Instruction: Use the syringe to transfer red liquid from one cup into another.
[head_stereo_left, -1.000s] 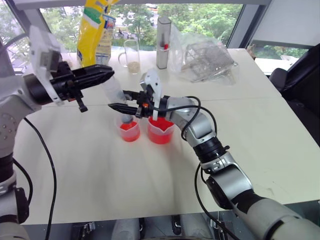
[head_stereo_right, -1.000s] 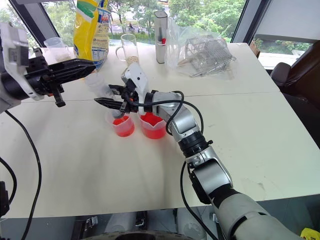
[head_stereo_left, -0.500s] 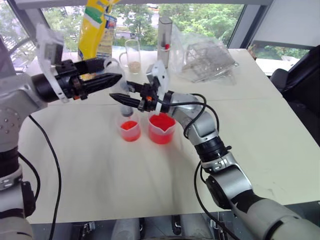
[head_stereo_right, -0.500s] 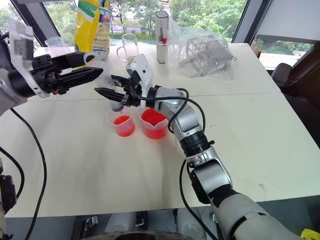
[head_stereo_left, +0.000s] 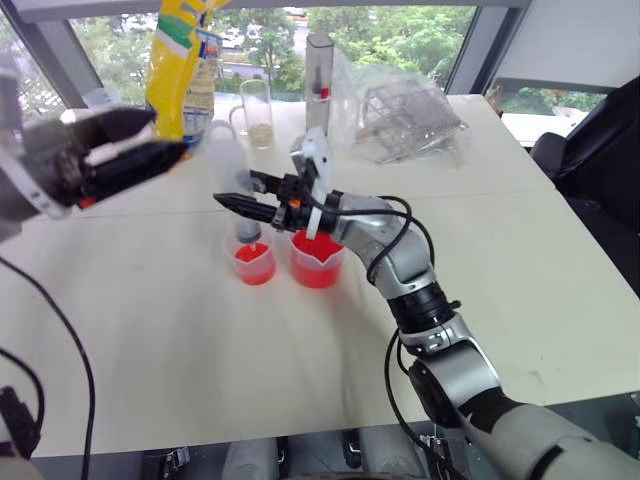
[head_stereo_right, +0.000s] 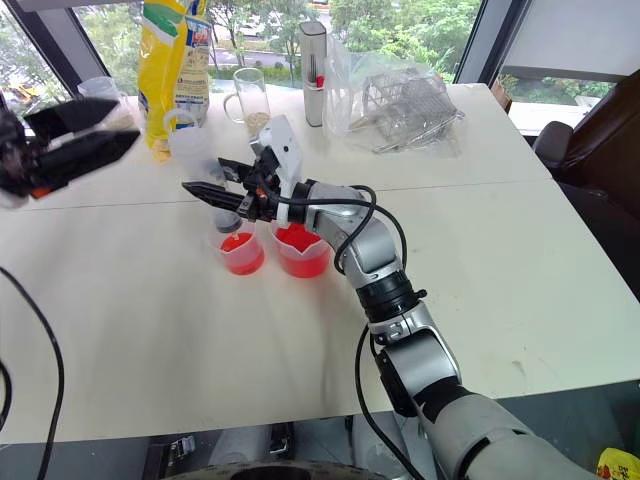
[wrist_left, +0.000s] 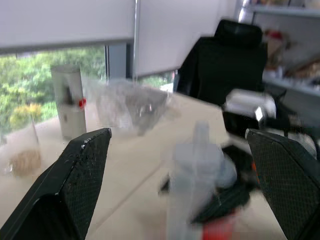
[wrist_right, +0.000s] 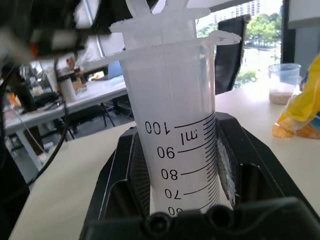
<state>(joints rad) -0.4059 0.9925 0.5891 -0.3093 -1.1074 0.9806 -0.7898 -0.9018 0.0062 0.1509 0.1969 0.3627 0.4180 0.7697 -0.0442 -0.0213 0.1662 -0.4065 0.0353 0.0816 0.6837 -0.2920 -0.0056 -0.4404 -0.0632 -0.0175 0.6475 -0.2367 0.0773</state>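
Right gripper clamped on syringe above small cup; left gripper spread wide, holding nothing.

Eye views: right gripper (head_stereo_left: 243, 203) grips syringe (head_stereo_left: 236, 180) upright over cup (head_stereo_left: 253, 262), beaker (head_stereo_left: 317, 259) just beside; both hold red liquid (head_stereo_left: 316, 246), mid-table. Left gripper (head_stereo_left: 128, 143) apart, toward the table's left edge.
Left wrist: fingers (wrist_left: 75, 180) spread, syringe (wrist_left: 194, 175) between and beyond.
Right wrist: jaws squeeze barrel (wrist_right: 176, 145).
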